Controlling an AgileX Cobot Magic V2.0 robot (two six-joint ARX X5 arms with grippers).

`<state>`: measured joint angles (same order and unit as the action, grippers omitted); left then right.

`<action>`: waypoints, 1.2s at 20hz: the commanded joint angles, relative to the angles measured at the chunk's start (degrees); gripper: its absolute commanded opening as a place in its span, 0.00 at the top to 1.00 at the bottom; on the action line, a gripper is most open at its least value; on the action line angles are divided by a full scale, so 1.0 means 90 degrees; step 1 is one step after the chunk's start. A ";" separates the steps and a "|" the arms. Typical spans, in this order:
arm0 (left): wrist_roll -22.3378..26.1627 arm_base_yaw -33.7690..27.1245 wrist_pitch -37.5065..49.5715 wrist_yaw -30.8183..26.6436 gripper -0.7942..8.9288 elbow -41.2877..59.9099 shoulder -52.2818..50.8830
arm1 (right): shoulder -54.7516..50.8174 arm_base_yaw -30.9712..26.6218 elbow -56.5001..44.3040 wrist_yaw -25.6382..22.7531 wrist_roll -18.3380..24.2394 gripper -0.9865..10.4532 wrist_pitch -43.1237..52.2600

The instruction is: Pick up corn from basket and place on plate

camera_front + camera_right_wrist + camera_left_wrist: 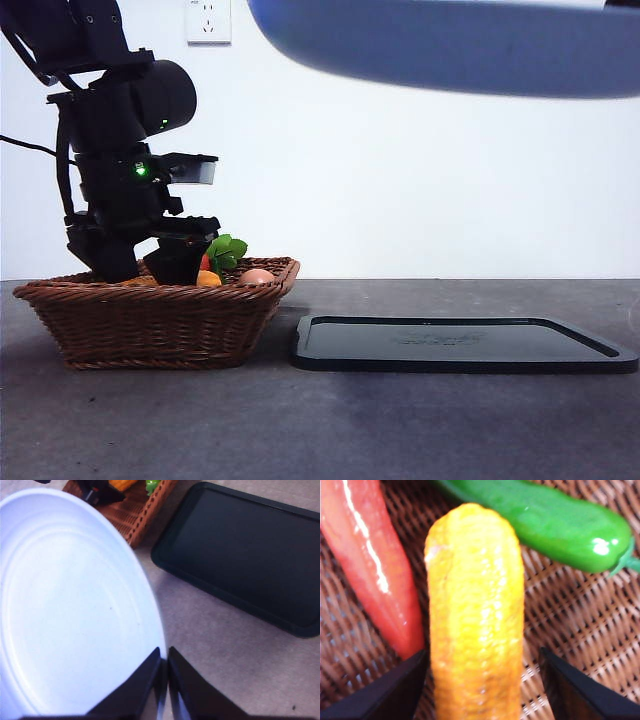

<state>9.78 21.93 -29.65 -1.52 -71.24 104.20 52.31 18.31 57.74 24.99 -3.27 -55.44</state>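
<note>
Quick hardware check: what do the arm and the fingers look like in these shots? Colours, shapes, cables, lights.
The arm over the basket is matte black and blocky, with a rounded cylindrical joint housing, a lit green LED on the wrist, a small grey box-like module on its side and a thin black cable trailing off. The left gripper has black wedge-shaped fingers; the right gripper has black fingers tapering to points.

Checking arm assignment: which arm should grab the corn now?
Left. Its gripper is down in the basket, jaws open on either side of the corn. The right gripper is busy, shut on the rim of the plate, held up in the air above the table.
</note>
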 commanded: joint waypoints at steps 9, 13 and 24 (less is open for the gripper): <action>-0.0357 0.0119 -0.0330 -0.0019 0.74 -0.0187 0.0056 | 0.0053 0.0017 0.0153 -0.0114 -0.0044 0.91 0.0158; -0.0590 0.0107 -0.0546 -0.0012 0.74 -0.0206 -0.0578 | 0.0248 0.0017 0.0153 -0.0117 -0.0044 0.91 0.0219; -0.1270 0.0920 -0.0726 0.1690 0.74 -0.0245 -0.3385 | 0.2523 0.0017 0.0153 0.0248 -0.0515 0.91 0.1469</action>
<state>-0.86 29.78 -36.12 13.08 -72.29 72.66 74.61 18.31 57.74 26.50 -5.87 -42.83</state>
